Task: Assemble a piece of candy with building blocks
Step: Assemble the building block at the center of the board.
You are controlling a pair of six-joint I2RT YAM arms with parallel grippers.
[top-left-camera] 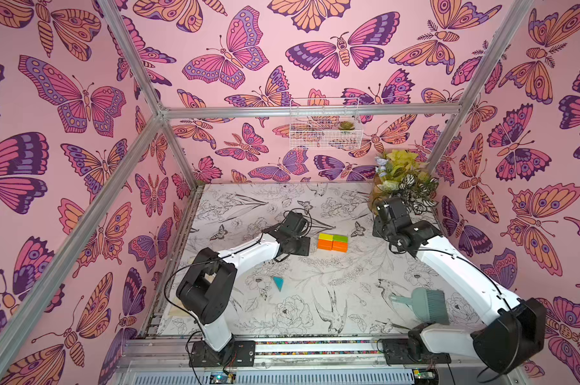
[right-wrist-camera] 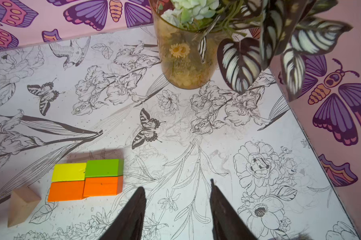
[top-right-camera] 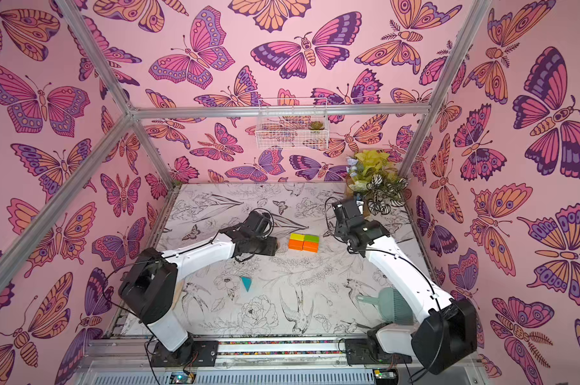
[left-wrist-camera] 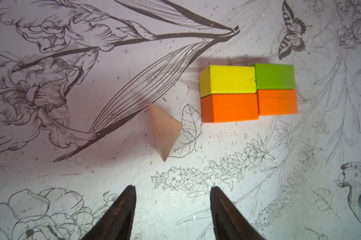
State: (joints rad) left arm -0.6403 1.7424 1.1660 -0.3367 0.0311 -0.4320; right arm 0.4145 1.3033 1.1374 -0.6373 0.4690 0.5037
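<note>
the left tool [left-wrist-camera: 173, 188] hangs over the surface [left-wrist-camera: 71, 176] with its jaws roughly half open and nothing between them. the tan triangle [left-wrist-camera: 165, 128] lies flat just ahead of its fingertips [left-wrist-camera: 129, 199], not touching them and roughly in line with the gap between the jaws. farther ahead of this tool, off toward the right tool's side, four bricks sit packed into a rectangle: the yellow brick [left-wrist-camera: 227, 79] and green brick [left-wrist-camera: 275, 75] end to end in the far row, and the yellow-side orange brick [left-wrist-camera: 229, 108] and green-side orange brick [left-wrist-camera: 277, 101] in the near row, all touching. one corner of the tan triangle points at the yellow-side orange brick, with a small gap between them.

the right tool [right-wrist-camera: 177, 185] is also parted about halfway and holds nothing. from its wrist view the rectangle lies ahead and off to its left, clear of the fingertips, with the tan triangle beyond the bricks on the side away from this tool. a glass vase of flowers and striped leaves [right-wrist-camera: 185, 62] stands well ahead of it.

in both top views the rectangle sits between the two tools, close to the left one and farther from the right. the teal triangle [top-left-camera: 278, 282] lies alone behind the left tool, back toward the arm bases, well apart from both tools and from the bricks.
</note>
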